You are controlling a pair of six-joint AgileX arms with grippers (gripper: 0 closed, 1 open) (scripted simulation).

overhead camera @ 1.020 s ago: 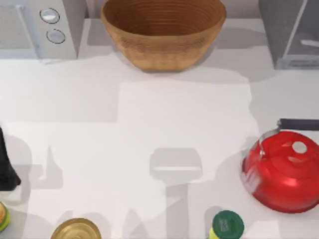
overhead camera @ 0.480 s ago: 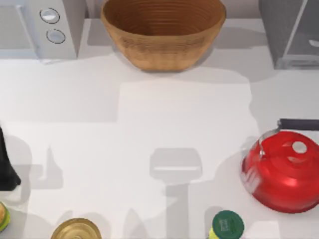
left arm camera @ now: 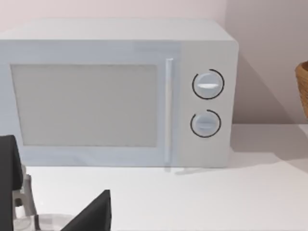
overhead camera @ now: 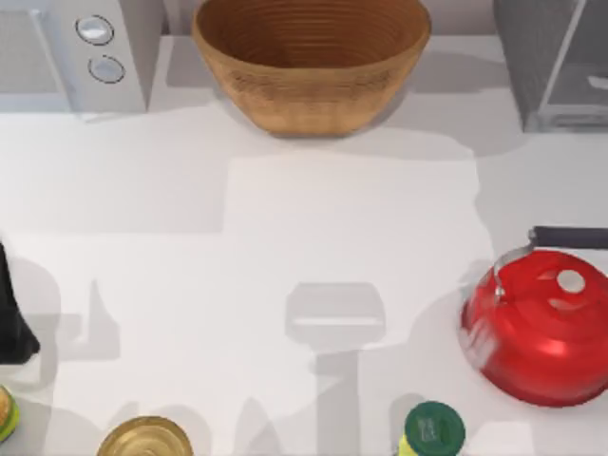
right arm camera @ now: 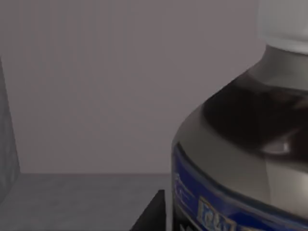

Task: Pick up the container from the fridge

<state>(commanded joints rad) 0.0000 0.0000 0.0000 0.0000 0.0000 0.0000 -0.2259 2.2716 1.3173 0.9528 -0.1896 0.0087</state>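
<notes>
In the right wrist view the container (right arm camera: 240, 144) is very close: a grey bottle with a dark band, a blue label strip and a white cap (right arm camera: 284, 24). It stands on the grey floor inside the fridge (right arm camera: 86, 96). A dark part of my right gripper (right arm camera: 151, 214) lies just beside the bottle's base. In the top view the fridge (overhead camera: 551, 66) is the grey cabinet at the back right. My left arm (overhead camera: 11, 323) is parked at the left edge; my left gripper (left arm camera: 53, 202) is open and holds nothing.
A white microwave (overhead camera: 76, 52) stands at the back left and a woven basket (overhead camera: 312, 62) at the back middle. A red kettle (overhead camera: 541, 328) sits at the right. A gold-topped can (overhead camera: 144, 439) and a green-lidded jar (overhead camera: 432, 429) stand along the front edge.
</notes>
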